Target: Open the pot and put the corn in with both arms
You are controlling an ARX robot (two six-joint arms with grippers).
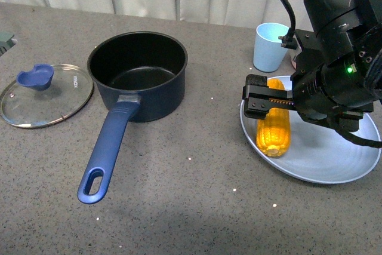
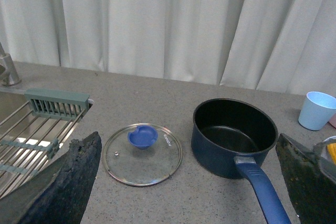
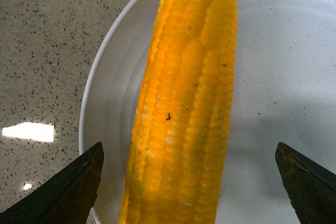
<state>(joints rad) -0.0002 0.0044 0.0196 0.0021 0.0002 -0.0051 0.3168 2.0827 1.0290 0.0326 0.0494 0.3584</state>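
The navy pot [image 1: 138,74] stands uncovered on the grey counter, its long blue handle [image 1: 107,153] pointing toward the front; it also shows in the left wrist view [image 2: 234,137]. Its glass lid [image 1: 46,94] with a blue knob lies flat to the pot's left, seen again as the lid [image 2: 142,153] in the left wrist view. The yellow corn [image 1: 274,125] lies on a pale plate [image 1: 334,162]. My right gripper [image 1: 265,103] hangs open just above the cob, fingers on either side of the corn [image 3: 186,108]. My left gripper [image 2: 191,182] is open, held back from pot and lid.
A light blue cup [image 1: 270,46] stands behind the plate, and shows as a cup [image 2: 316,110] in the left wrist view. A sink with a wire rack [image 2: 31,135] lies left of the lid. White curtains close off the back of the counter.
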